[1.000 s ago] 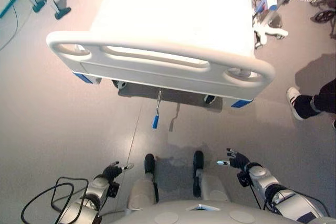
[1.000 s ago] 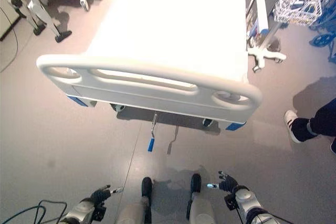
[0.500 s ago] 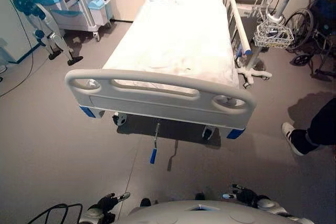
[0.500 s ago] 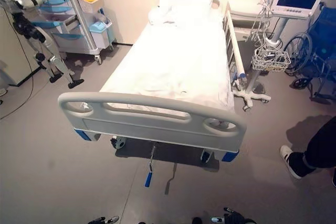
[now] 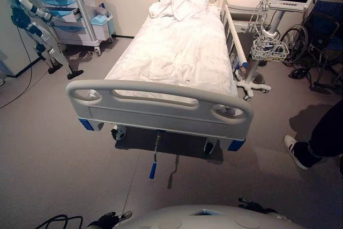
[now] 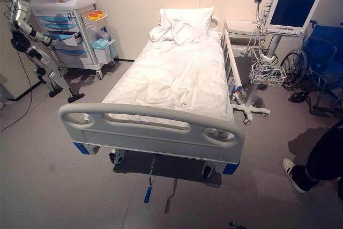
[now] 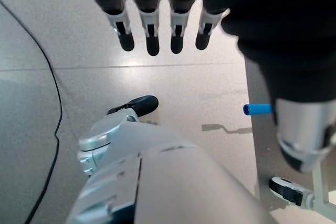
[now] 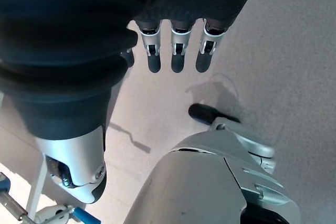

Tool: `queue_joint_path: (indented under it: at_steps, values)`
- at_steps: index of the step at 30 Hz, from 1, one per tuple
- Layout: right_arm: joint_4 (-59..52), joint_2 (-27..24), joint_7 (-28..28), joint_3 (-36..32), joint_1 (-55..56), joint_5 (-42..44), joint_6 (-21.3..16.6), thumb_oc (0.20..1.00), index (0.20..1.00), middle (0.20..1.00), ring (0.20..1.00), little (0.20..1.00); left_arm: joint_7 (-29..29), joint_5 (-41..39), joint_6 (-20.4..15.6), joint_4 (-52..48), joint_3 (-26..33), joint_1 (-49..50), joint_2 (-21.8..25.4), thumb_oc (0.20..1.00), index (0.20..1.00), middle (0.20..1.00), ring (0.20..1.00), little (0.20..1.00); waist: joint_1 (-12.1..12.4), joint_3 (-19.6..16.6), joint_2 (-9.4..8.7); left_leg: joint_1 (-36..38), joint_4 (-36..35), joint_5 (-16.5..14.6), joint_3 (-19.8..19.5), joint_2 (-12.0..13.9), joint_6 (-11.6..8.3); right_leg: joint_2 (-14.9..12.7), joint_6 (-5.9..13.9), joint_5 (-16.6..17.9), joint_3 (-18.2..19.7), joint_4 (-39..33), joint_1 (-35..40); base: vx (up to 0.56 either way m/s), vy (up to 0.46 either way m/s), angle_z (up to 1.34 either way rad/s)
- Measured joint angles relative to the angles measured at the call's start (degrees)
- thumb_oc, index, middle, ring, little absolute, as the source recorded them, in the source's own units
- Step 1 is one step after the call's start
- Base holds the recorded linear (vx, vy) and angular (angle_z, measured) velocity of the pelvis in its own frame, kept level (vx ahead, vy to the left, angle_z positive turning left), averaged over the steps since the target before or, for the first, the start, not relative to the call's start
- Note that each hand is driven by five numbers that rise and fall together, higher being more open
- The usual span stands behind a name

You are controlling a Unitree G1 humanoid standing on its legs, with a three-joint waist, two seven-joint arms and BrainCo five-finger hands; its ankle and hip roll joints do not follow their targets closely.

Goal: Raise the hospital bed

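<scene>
Grey floor [image 5: 53, 148] — bed crank [image 5: 154, 159] well ahead of both slack, empty hands: left hand [image 7: 157, 24], right hand [image 8: 176, 45].

The left hand [image 7: 157, 24] hangs low at the robot's left side, its fingers [image 7: 152, 38] straight and side by side, pointing down toward the floor and holding nothing. The right hand [image 8: 176, 40] hangs low at the right side in the same pose, with fingers [image 8: 177, 51] extended, thumb [image 8: 76, 161] set apart, and nothing in its grasp. In the left eye view, the left hand and right hand [image 5: 252, 205] appear at the bottom edge.
</scene>
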Motion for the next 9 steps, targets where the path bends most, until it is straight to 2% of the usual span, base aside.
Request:
queue_joint_path:
  at_steps: [9]
  values:
    - [-0.01,0.02,-0.01,0.0,0.11,-0.24,-0.02,1.0,1.0,1.0,1.0,1.0,0.03,-0.07,-0.48,0.02,0.58,0.8,0.02,1.0,1.0,1.0,1.0,1.0,0.12,0.29,0.06,0.19,-0.04,-0.14,-0.11,0.26,-0.15,0.34,-0.14,-0.15,-0.07,-0.07,0.67,0.0,0.0,0.0]
